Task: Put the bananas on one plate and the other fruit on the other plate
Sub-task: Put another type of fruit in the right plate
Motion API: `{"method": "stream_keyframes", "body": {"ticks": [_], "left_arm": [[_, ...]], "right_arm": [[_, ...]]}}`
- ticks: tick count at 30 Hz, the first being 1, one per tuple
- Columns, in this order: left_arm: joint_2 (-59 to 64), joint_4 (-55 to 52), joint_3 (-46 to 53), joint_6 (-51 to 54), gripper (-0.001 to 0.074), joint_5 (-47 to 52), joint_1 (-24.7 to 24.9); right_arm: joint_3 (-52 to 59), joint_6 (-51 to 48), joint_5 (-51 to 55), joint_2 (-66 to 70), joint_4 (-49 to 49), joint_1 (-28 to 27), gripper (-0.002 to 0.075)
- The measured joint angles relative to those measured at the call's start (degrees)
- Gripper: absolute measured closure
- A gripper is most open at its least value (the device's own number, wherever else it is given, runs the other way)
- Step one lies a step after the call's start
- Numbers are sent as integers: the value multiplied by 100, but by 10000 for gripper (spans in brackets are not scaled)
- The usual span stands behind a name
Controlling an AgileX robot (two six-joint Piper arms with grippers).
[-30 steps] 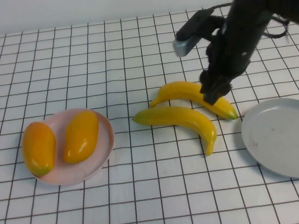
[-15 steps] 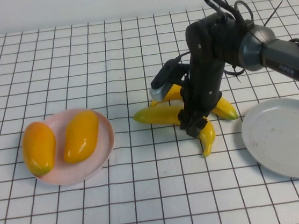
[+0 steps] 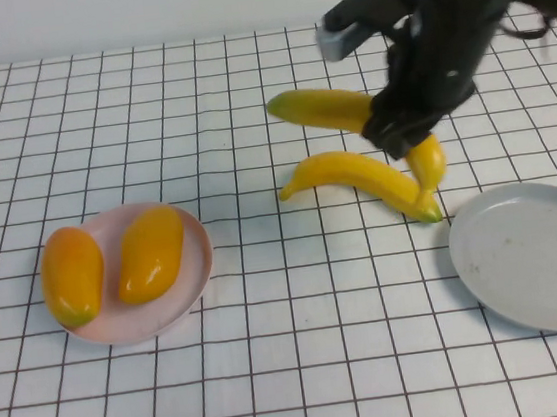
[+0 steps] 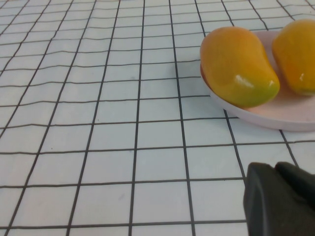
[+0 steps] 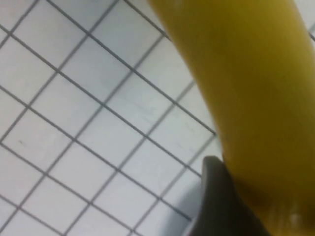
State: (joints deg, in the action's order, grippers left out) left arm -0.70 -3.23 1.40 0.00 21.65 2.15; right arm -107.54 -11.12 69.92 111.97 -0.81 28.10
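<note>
Lying nearest, the pink plate (image 3: 194,278) held both mangoes (image 3: 150,253), the left gripper (image 4: 280,201) beside it with jaws together. Right of them sat the grey plate (image 3: 535,255), bare. Beyond, one banana (image 3: 360,174) lay on the bench (image 3: 277,370); the right gripper (image 3: 406,134) held the other banana (image 3: 322,108) clamped, lifted.

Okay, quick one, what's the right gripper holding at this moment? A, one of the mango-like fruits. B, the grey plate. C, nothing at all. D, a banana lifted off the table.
D: the right gripper is clamped on a banana raised above the table, while the other banana lies below it and both mango-like fruits sit on the pink plate. The left gripper rests shut near that plate.
</note>
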Motion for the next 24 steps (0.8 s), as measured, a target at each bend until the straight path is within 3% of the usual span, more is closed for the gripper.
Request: {"method": "stream_keyframes", "body": {"ticks": [5,12,21,24], "left_arm": [[0,0,0,0,739,0,0],[0,0,0,0,739,0,0],[0,0,0,0,739,0,0],[0,0,0,0,739,0,0]], "right_arm": [[1891,444,-38,-1347,-88,-849,403],[4180,750,-1211,-2385,-156,-1786,403],[4547,761,-2300,-1664,-427,-1895,402],[4547,783,-2507,-1403,-427,-1895,347]]}}
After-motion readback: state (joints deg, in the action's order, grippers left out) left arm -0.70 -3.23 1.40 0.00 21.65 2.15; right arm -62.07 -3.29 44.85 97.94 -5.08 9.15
